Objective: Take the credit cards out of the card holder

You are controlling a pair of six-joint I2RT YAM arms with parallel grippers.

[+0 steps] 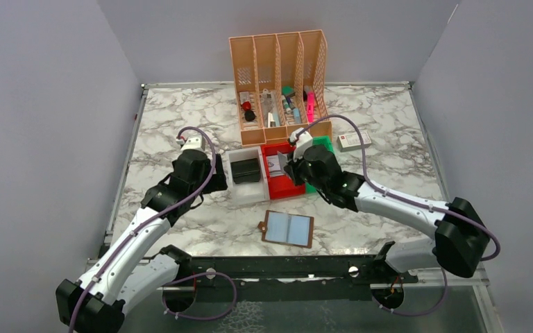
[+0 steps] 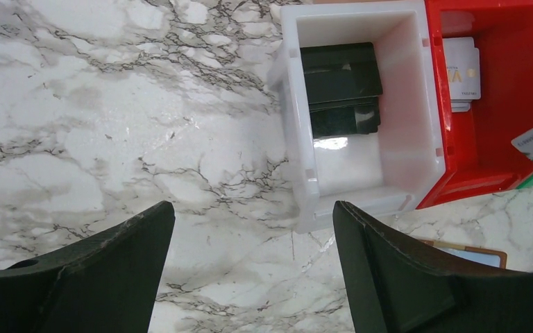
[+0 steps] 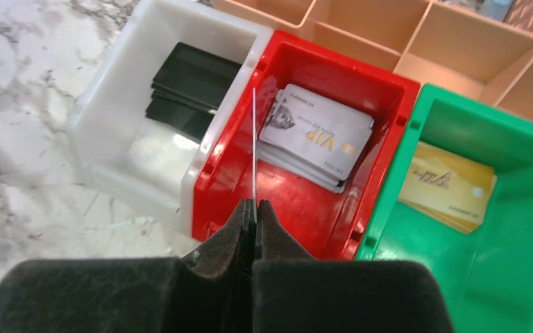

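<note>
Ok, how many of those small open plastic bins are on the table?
3, in a row before the orange organizer: white bin left, holding black items; red bin middle, holding white cards; green bin right, holding gold cards. None looks hidden.

Peach organiser [image 1: 277,69] at the far edge, middle. Just before it, three bins side by side: white bin [image 1: 246,193] holding black cards [image 1: 246,170], red bin [image 1: 281,189], green bin [image 1: 323,142]. Small white box [image 1: 354,141] sits toward the right edge.
</note>
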